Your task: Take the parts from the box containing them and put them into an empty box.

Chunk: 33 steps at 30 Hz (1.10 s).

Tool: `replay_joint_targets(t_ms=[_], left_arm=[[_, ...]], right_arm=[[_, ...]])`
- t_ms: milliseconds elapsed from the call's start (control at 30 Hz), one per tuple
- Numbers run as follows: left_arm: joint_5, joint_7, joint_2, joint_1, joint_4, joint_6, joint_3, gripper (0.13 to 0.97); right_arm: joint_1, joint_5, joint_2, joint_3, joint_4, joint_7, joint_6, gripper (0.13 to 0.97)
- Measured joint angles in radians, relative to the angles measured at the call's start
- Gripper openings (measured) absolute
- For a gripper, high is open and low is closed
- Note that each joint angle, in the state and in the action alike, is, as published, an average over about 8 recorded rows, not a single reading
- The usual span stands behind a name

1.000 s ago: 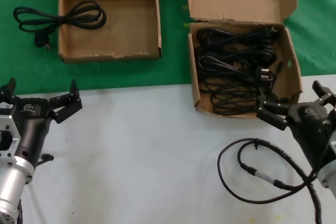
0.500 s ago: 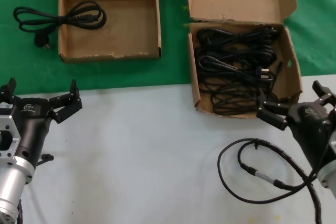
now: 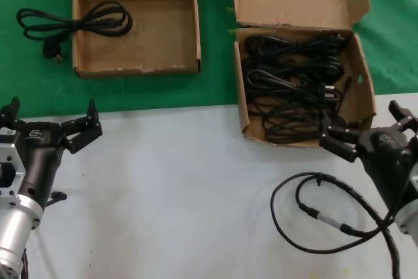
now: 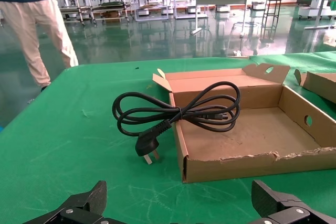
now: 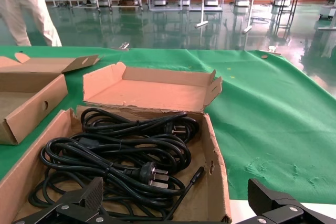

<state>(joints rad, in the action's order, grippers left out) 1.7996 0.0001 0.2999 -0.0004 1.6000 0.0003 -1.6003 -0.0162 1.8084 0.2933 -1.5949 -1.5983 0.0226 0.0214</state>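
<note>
The right gripper (image 3: 366, 129), jaws spread and holding nothing, hovers at the near edge of the full box (image 3: 364, 83), lined up to reach its coiled cords (image 3: 294, 89). The left gripper (image 3: 49, 122), also spread, waits near the other box (image 3: 137, 63), where one cord (image 3: 72, 23) hangs over the wall.

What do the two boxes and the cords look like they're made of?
Both boxes: brown matte cardboard, judging by frayed, torn rims and folded flaps. Cords: black, slightly glossy, likely rubber or plastic sheathing; plugs look moulded, with metal pins.
</note>
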Motion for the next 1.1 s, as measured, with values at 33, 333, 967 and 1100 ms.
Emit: replay_joint_targets(t_ms=[33, 333, 967, 1100], left_arm=[[0.0, 0.0, 0.0, 0.0, 0.0, 0.0, 0.0, 0.966], [0.0, 0.0, 0.0, 0.0, 0.0, 0.0, 0.0, 0.966], [0.0, 0.0, 0.0, 0.0, 0.0, 0.0, 0.0, 0.966], [0.0, 0.0, 0.0, 0.0, 0.0, 0.0, 0.0, 0.966]], right_arm=[[0.0, 0.0, 0.0, 0.0, 0.0, 0.0, 0.0, 0.966], [0.0, 0.0, 0.0, 0.0, 0.0, 0.0, 0.0, 0.966], [0.0, 0.0, 0.0, 0.0, 0.0, 0.0, 0.0, 0.966], [0.0, 0.0, 0.0, 0.0, 0.0, 0.0, 0.0, 0.966]])
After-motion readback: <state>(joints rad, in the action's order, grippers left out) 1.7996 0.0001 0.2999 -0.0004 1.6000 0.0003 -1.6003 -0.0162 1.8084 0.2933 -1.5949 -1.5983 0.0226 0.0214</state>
